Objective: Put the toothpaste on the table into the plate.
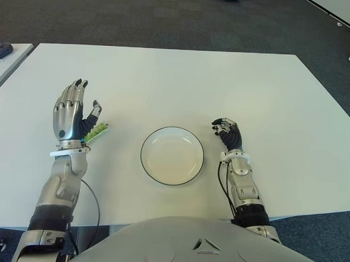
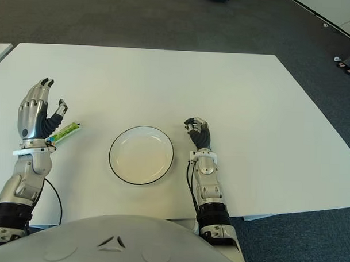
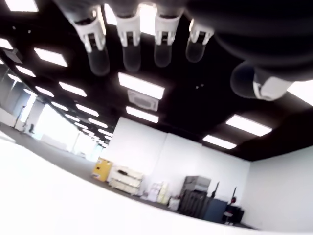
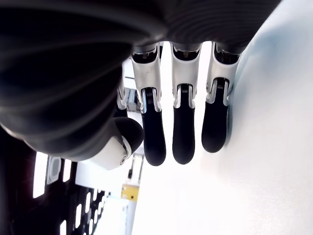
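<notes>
While open, left hand (image 1: 72, 113) overlaps toothpaste (image 1: 97, 132).

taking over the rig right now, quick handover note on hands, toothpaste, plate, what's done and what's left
Left hand: open, fingers spread, holding nothing, just left of the toothpaste.
Right hand: fingers curled, empty, idle just right of the plate.
Toothpaste: flat on the table, left of the plate, partly hidden by the left hand.
Plate: nothing in it, table centre.
Done: nothing grasped yet.
Left: grasp the toothpaste, carry it over, set it in the plate.
</notes>
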You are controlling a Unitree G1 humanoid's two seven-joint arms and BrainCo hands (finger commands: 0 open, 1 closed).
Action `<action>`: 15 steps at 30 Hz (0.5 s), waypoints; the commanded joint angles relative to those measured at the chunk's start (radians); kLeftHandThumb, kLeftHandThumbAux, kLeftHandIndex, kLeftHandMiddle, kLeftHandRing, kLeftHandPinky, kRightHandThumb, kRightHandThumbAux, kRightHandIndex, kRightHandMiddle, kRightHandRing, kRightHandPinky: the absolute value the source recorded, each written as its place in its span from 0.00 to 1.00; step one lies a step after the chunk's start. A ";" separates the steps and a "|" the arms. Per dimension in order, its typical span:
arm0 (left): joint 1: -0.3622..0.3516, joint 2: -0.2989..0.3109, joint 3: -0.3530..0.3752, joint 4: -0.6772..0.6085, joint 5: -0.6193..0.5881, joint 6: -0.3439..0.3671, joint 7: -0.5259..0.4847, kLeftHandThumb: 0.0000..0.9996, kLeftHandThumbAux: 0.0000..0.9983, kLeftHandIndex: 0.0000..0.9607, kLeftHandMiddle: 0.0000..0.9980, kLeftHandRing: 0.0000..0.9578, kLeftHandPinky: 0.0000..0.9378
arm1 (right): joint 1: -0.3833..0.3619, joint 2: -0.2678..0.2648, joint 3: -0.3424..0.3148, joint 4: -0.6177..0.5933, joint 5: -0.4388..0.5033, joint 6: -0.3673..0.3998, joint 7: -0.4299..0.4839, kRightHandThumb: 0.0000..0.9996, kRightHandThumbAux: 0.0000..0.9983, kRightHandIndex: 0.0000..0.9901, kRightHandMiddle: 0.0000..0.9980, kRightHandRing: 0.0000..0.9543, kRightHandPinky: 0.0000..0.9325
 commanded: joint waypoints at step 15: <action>-0.100 0.097 -0.139 0.132 0.004 0.176 -0.243 0.53 0.19 0.00 0.00 0.00 0.00 | 0.016 0.005 0.005 -0.016 -0.020 0.012 -0.033 0.71 0.73 0.43 0.46 0.47 0.49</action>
